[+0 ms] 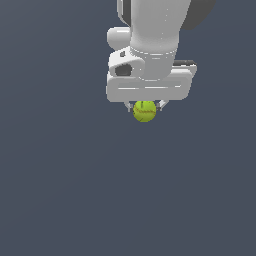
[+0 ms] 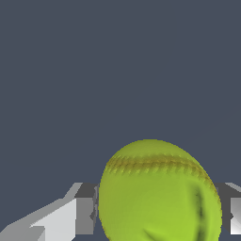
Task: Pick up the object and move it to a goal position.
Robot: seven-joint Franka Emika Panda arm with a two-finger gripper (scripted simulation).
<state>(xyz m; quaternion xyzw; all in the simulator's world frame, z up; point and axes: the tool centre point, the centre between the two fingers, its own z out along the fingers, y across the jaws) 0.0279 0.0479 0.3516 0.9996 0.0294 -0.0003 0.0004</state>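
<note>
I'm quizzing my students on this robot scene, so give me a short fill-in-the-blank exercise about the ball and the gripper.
1. The ball is yellow-green with a thin ____ seam.
2. The ball sits ____ the two fingers of the gripper.
3. The arm above the gripper is colored ____.
4. The number of balls in view is ____.

Missing words: reddish; between; white; one

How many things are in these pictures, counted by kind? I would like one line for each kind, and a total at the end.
Yellow-green ball with a reddish seam: 1
Robot arm, white: 1
Gripper, with a finger on each side of the ball: 1
Total: 3
</note>
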